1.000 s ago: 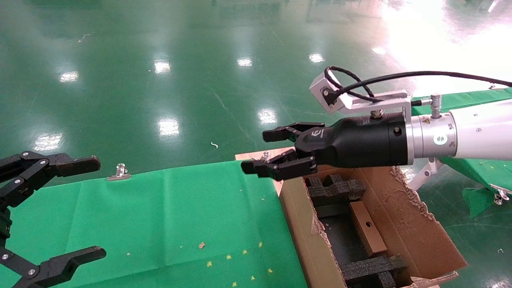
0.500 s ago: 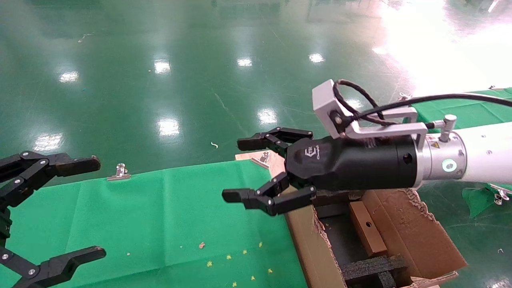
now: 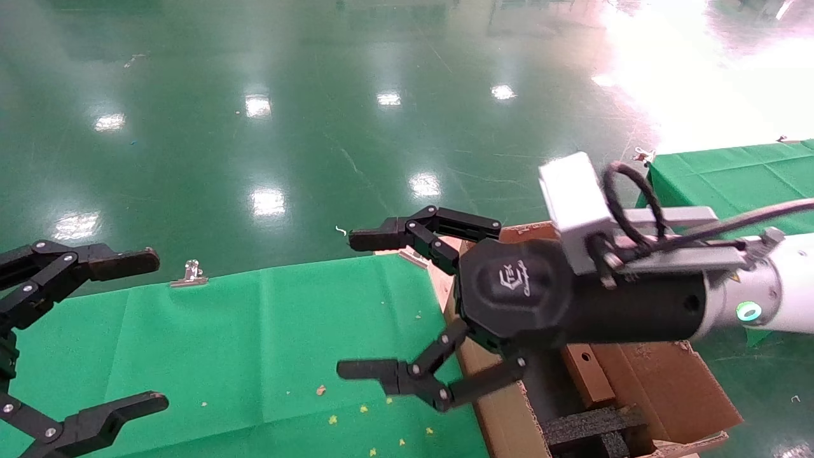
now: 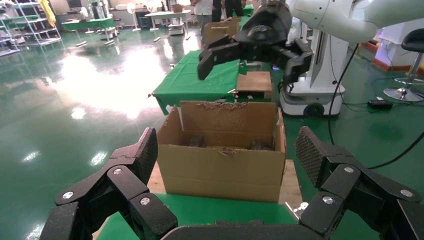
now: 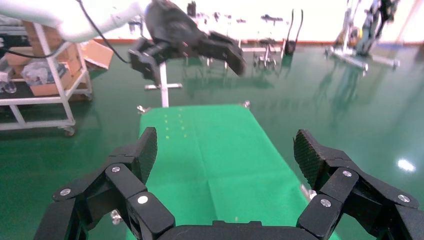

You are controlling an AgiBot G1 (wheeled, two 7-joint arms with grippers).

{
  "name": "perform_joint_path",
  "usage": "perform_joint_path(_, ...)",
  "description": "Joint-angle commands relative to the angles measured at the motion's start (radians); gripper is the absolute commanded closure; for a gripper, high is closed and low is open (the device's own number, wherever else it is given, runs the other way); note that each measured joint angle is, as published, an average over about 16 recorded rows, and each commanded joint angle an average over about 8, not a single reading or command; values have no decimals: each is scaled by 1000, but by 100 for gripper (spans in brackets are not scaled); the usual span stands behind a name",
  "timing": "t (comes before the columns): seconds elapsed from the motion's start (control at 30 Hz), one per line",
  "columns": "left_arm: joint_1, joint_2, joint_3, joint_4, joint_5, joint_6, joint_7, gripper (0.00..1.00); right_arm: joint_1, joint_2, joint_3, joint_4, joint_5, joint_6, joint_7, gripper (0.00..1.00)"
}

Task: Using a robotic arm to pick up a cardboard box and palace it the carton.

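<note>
Cardboard box (image 3: pixel 582 374) unmoved; right tool (image 3: pixel 362 304) still wide open.

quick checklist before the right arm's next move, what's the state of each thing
1. Right claw open and empty: ok, jaws spread wide with nothing between them.
2. Small cardboard box in the carton: ok, it lies inside beside the black foam blocks.
3. Right claw clear of the carton: ok, it hangs over the green table at the carton's near edge.
4. Left claw out of the way: ok, open at the table's far left.
5. Another box waiting on the table: not ok, none in sight.
</note>
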Motion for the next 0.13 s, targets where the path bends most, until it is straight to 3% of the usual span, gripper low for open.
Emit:
perform_joint_path(0.03, 0, 0, 0, 0, 0, 0, 0, 0, -34, -2, 32, 14, 29, -14, -45, 0)
perform_joint_path(0.13, 0, 0, 0, 0, 0, 0, 0, 0, -44, -3, 42, 18, 38, -18, -58, 0)
